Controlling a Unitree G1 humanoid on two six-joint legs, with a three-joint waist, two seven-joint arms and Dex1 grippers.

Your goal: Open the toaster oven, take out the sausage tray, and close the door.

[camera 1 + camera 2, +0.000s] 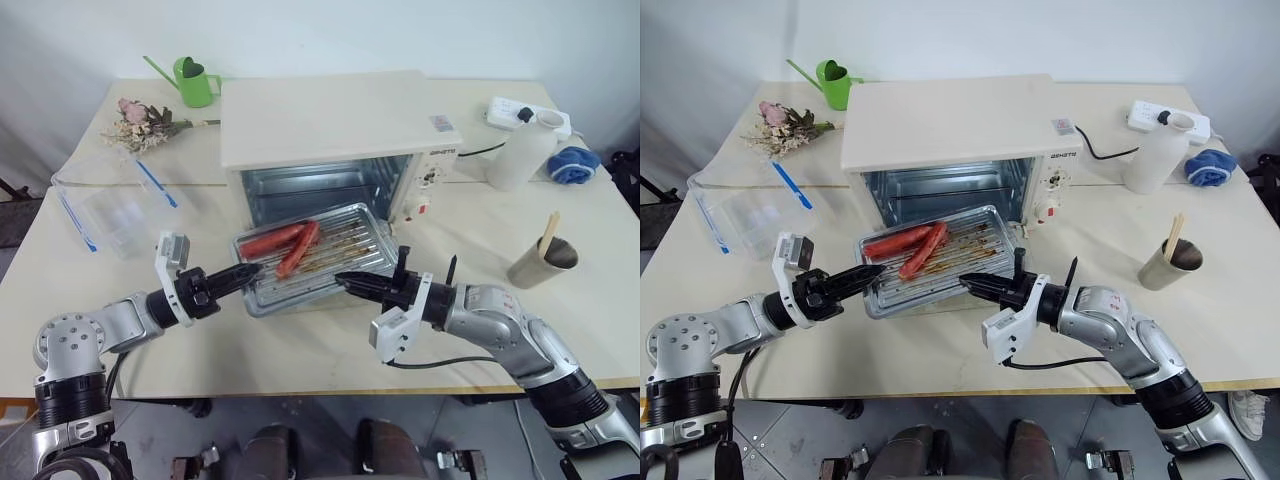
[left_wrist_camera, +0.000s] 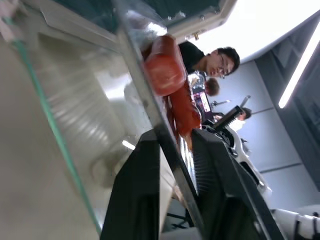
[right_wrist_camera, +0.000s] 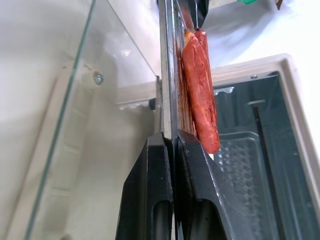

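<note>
While the right gripper (image 1: 343, 279) jaws pinch the sausage tray (image 1: 330, 262) rim, the left gripper (image 1: 254, 270) jaws straddle its opposite rim, slightly parted.

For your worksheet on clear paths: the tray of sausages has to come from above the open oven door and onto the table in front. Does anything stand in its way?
Nothing visible does. The tray is held above the lowered door, with the right gripper shut on its front edge and the left gripper at its left edge. The table in front is bare.

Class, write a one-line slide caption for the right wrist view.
Right claw clamps the silvery ribbed sausage tray's rim beside a red-brown sausage.
</note>
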